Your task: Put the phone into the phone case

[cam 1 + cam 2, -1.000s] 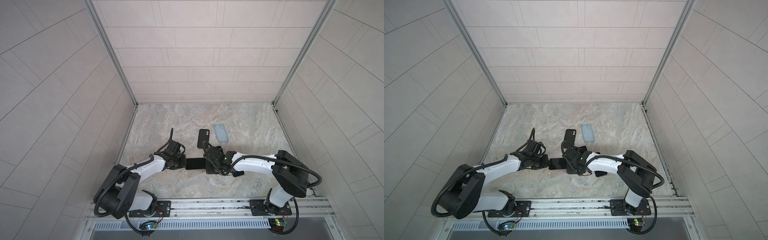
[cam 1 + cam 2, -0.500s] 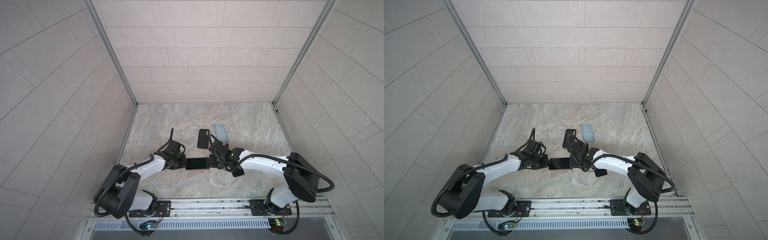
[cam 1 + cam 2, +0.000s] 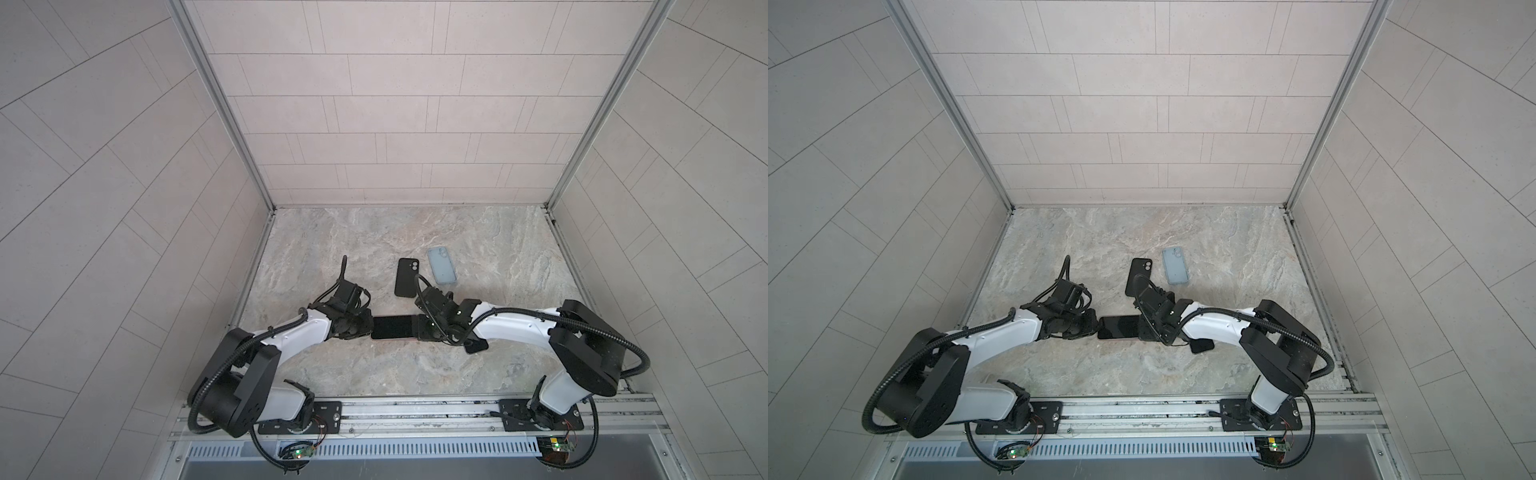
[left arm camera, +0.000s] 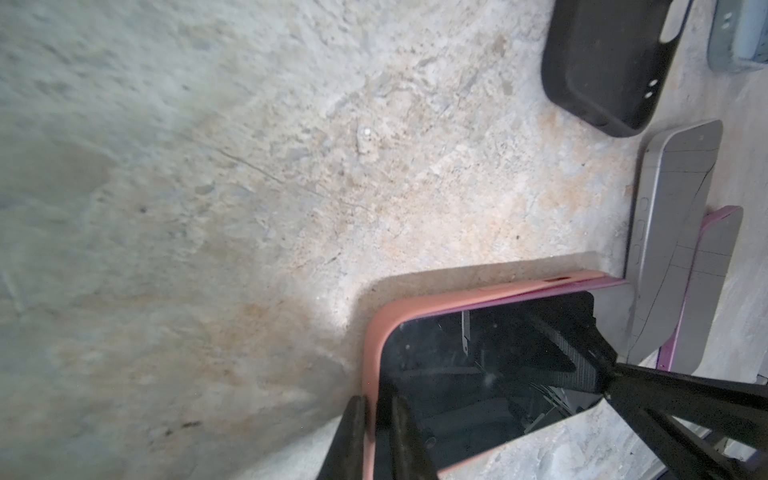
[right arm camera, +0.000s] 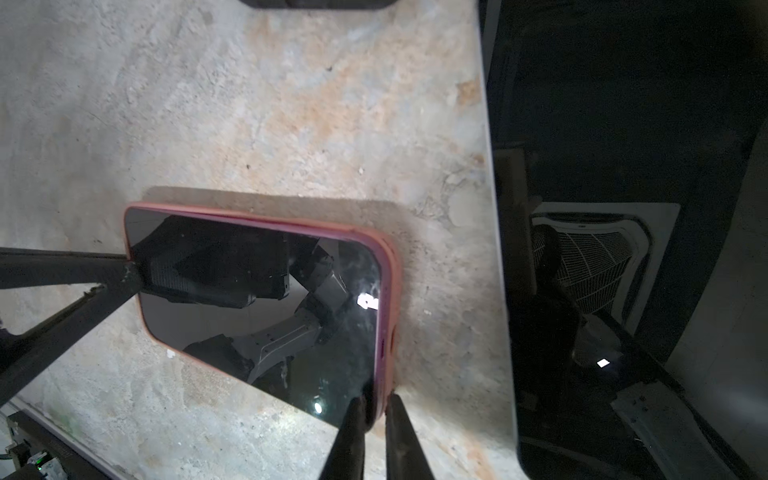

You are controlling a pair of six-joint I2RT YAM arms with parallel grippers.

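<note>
While screen-up, phone (image 3: 392, 327) lengthwise left-to-right

Dark-screened phone (image 3: 392, 327) inside salmon-pink case (image 4: 498, 293), flat, screen up, mid-table.

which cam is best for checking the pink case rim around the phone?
Right wrist: the pink case rim shows along one long side and a short end of the phone, mostly in frame. Left wrist shows just one corner and part of a side. In both top views it is barely visible.
</note>
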